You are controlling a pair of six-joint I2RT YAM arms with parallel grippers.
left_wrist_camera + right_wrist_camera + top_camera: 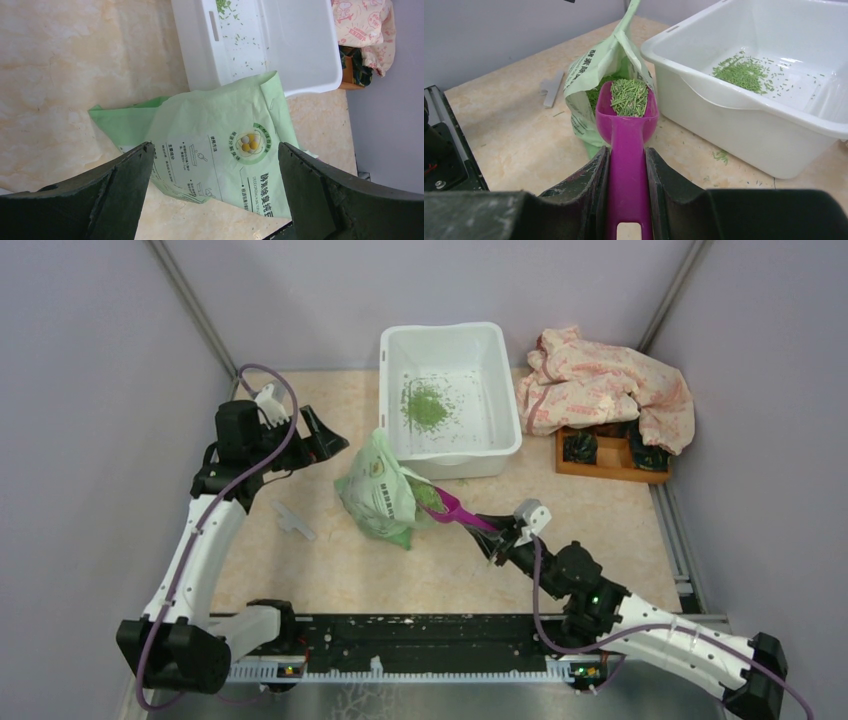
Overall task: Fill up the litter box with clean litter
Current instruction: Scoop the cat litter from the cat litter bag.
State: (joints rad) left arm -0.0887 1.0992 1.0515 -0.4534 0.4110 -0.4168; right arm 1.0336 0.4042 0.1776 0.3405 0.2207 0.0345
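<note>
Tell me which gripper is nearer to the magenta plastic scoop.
Right. The right gripper is shut on the handle of the magenta plastic scoop; the left gripper hangs open beyond the green-and-white printed bag, touching nothing.

left tool [215,147] spread wide, right tool [626,151] clamping magenta scoop [627,129]

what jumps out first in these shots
A magenta scoop heaped with green litter, clamped in the right gripper, sits at the mouth of the green bag mid-table. Just beyond, the white litter box holds only a small green pile, and a pink cloth lies crumpled at far right.
</note>
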